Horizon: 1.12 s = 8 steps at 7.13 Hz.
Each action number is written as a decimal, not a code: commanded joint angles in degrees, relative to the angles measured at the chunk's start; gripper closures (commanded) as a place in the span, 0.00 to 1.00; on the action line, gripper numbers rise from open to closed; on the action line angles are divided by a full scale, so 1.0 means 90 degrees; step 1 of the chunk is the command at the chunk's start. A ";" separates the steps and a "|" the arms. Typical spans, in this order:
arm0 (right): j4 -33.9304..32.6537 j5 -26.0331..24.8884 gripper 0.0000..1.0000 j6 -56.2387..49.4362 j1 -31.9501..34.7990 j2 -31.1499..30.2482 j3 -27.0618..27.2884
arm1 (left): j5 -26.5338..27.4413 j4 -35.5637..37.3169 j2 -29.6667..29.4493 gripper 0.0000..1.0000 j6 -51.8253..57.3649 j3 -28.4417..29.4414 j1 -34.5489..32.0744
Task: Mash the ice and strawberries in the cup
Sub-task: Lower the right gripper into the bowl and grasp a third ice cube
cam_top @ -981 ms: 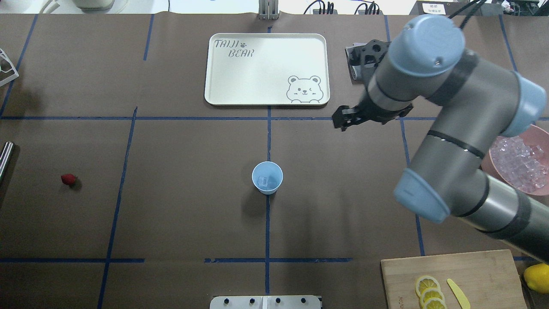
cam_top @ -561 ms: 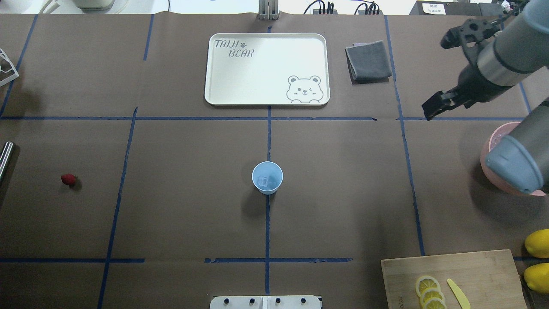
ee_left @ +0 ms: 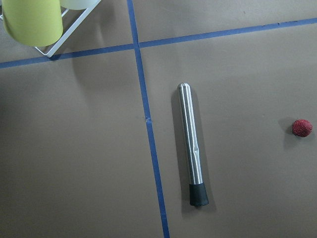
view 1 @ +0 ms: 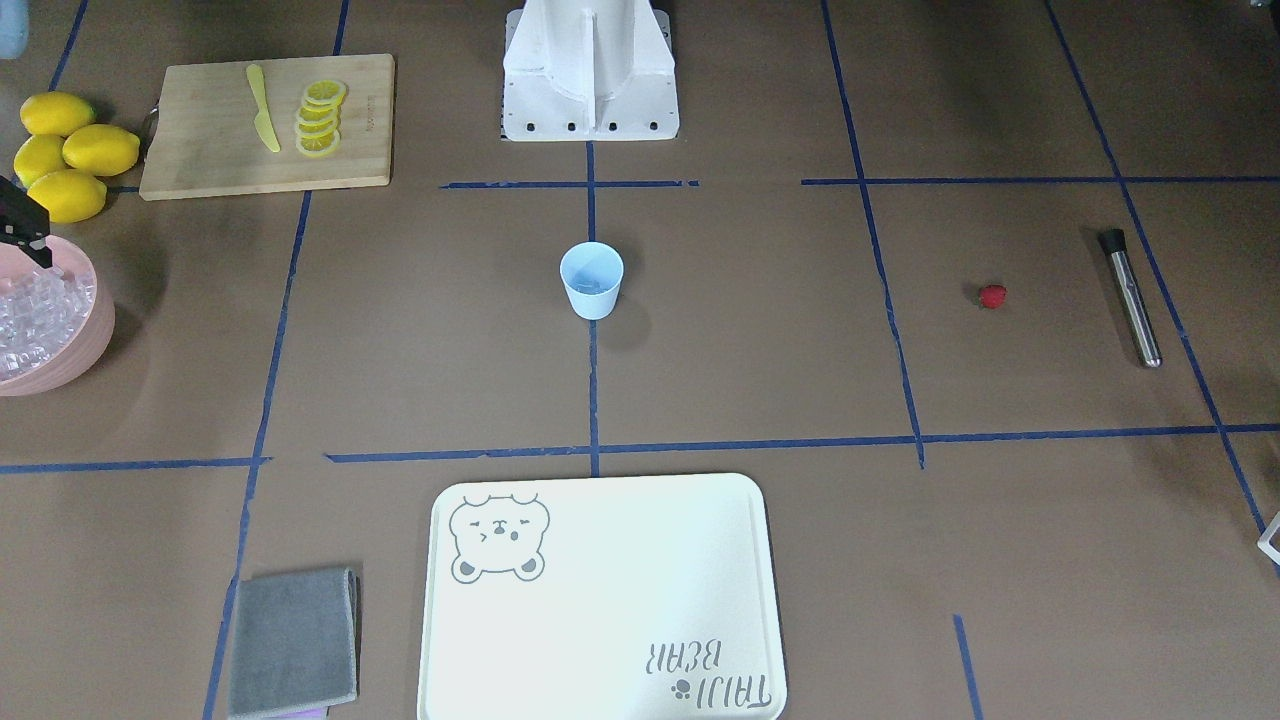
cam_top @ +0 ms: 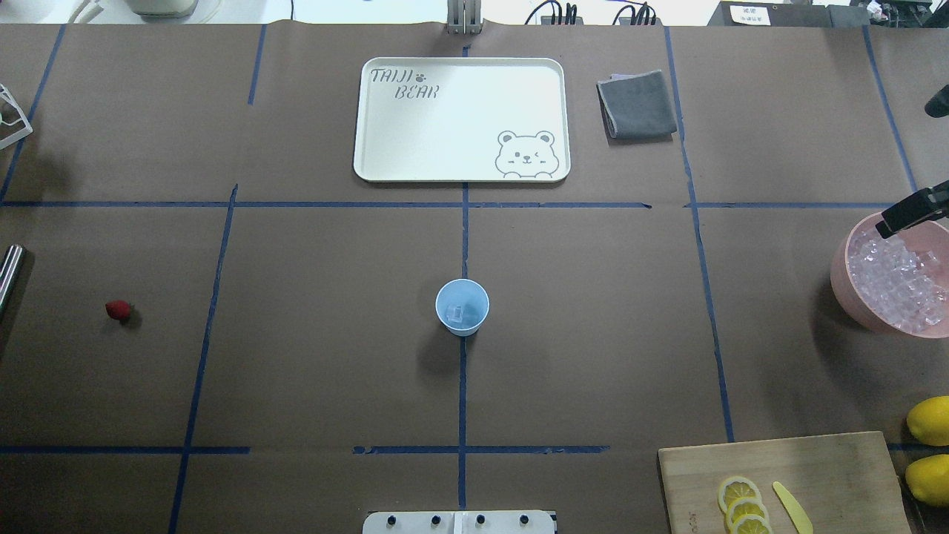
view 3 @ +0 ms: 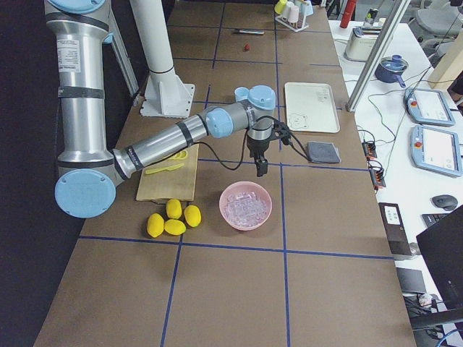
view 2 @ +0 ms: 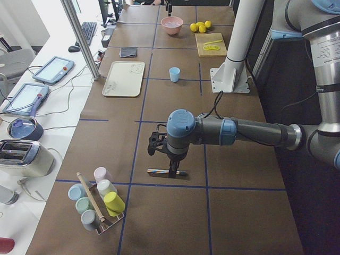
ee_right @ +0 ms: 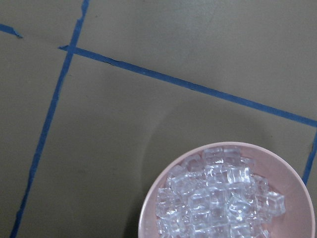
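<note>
The light blue cup (cam_top: pixel 462 306) stands upright at the table's middle with one ice cube (cam_top: pixel 456 313) in it; it also shows in the front view (view 1: pixel 592 285). The strawberry (cam_top: pixel 118 310) lies far left, also in the left wrist view (ee_left: pixel 301 127). More ice (ee_right: pixel 218 198) fills the pink bowl (cam_top: pixel 841 274) at the right edge. My right gripper (cam_top: pixel 908 211) hangs over the bowl's far rim; it is open. My left gripper (view 2: pixel 172 170) hovers over a steel muddler (ee_left: pixel 193 153); it is open.
A cream tray (cam_top: pixel 460 119) and a grey cloth (cam_top: pixel 637 104) lie at the far side. A cutting board (cam_top: pixel 815 467) with lemon slices and a yellow knife is near right, with lemons (cam_top: pixel 927 419) beside it. A rack of cups (view 2: pixel 98 204) stands beyond the muddler.
My right arm has swung right, from beside the tray to the pink bowl's far rim at the view's edge. The cup, ice cube and strawberry have not moved.
</note>
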 commanded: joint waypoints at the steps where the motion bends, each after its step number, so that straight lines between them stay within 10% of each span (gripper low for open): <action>1: 0.0758 0.0008 0.04 0.0128 0.0045 -0.0250 -0.0521 | -0.0220 0.0017 0.0000 0.00 0.0000 -0.0002 0.0018; 4: 0.2810 -0.0011 0.06 0.1046 0.0045 -0.0357 -0.1655 | -0.0221 0.0017 0.0000 0.00 0.0000 -0.0002 -0.0001; 8: 0.2913 -0.0148 0.20 0.1387 -0.0227 -0.0465 -0.1853 | -0.0221 0.0008 0.0010 0.00 0.0000 -0.0002 -0.0001</action>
